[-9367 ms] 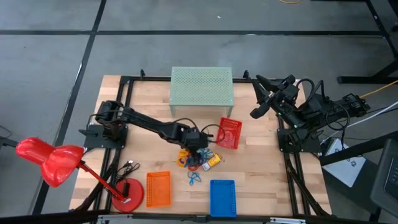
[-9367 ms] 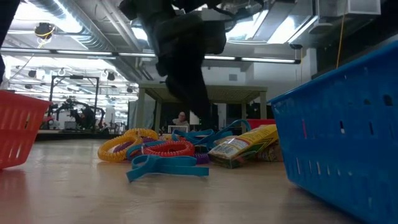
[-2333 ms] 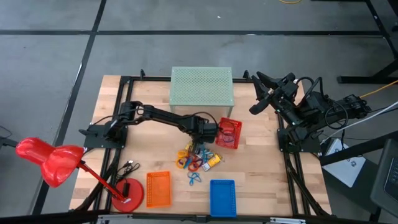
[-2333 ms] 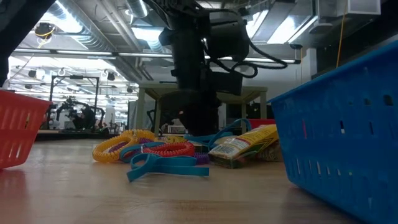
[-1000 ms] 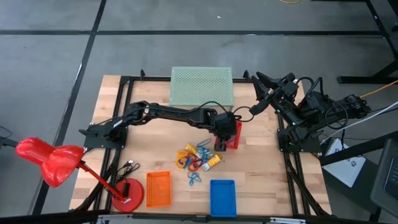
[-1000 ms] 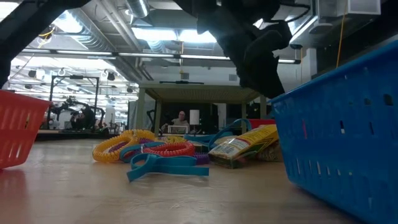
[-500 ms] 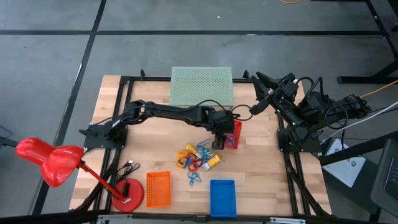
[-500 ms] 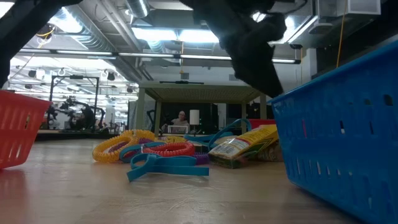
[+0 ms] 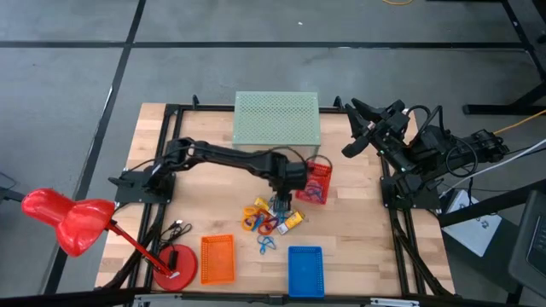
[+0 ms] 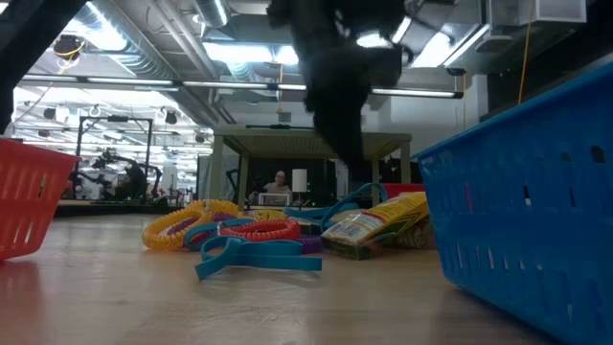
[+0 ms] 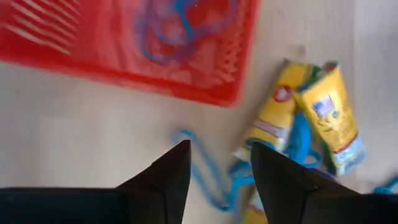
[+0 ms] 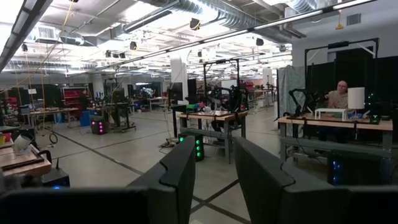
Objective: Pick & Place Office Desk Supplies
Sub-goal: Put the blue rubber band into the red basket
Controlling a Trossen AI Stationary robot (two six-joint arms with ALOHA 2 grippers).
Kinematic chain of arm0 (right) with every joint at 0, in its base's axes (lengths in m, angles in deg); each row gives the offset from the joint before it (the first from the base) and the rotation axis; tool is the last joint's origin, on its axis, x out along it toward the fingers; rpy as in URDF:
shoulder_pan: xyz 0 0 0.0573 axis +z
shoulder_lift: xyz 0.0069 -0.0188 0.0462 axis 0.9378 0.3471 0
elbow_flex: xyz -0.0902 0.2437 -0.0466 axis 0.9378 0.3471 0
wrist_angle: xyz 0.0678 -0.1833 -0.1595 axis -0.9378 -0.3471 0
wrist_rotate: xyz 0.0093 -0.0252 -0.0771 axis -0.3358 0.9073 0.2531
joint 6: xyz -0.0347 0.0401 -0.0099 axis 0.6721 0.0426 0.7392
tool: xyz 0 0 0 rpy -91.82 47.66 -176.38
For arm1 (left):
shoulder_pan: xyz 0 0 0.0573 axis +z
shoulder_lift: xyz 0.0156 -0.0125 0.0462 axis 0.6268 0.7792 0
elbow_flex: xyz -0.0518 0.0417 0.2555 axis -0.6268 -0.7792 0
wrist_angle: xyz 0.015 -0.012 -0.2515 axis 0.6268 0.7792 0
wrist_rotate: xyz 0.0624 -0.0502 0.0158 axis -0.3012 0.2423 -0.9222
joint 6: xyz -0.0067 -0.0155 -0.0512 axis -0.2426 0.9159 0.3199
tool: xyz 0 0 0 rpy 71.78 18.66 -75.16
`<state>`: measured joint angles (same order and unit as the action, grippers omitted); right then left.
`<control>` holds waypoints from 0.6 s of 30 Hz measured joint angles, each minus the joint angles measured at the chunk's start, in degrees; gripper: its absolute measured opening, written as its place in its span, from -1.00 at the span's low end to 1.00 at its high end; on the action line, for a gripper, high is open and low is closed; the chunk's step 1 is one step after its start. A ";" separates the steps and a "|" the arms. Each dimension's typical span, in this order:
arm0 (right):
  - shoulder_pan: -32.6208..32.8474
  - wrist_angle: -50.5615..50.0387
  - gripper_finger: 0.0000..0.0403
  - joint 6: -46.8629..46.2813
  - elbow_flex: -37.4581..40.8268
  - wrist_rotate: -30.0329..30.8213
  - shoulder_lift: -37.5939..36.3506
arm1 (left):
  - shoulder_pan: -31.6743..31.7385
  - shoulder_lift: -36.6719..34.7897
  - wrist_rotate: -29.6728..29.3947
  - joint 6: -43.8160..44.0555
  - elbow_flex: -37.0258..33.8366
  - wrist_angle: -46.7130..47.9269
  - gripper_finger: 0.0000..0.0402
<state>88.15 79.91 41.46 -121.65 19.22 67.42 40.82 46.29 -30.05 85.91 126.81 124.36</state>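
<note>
The supplies lie in a small pile [image 9: 271, 218] at mid-table: yellow, red and orange rings [image 10: 251, 228], blue loop clips [image 10: 259, 255] and yellow-and-silver packets [image 11: 314, 118]. One more blue clip [image 9: 266, 245] lies alone nearer the near edge. A blue clip [image 11: 180, 25] rests inside the red basket [image 9: 316, 182]. My left gripper [image 9: 280, 203] hangs open, pointing down, just above the pile's far edge beside the red basket; in its wrist view [image 11: 217, 171] a blue clip [image 11: 208, 177] lies on the table between the fingers, untouched. My right gripper [image 12: 214, 165] waits open, raised at the far right [image 9: 354, 141].
A green perforated box [image 9: 276, 118] stands at the far edge. An orange basket [image 9: 217, 258] and a blue basket [image 9: 305, 270] sit along the near edge. A red desk lamp [image 9: 68, 220] with its base [image 9: 175, 264] occupies the near left corner.
My left gripper has moved from the red basket's near-left side toward the table's left and near edge, back over the pile. The pile has stayed as it was.
</note>
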 joint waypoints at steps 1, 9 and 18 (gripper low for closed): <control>0.00 -0.02 -0.43 0.00 0.00 0.00 -0.02 | -0.16 0.04 0.21 1.45 -1.78 -1.89 -0.18; 0.00 -0.02 -0.43 0.02 0.00 -0.02 0.00 | 0.04 0.06 -5.05 5.71 -7.77 -6.03 -0.22; 0.00 -0.02 -0.43 0.02 0.00 0.02 -0.02 | 1.16 1.07 -6.49 5.82 -8.00 -7.36 -0.23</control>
<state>88.15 79.89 41.48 -121.65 19.24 67.40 41.98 47.36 -36.54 91.74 118.81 117.00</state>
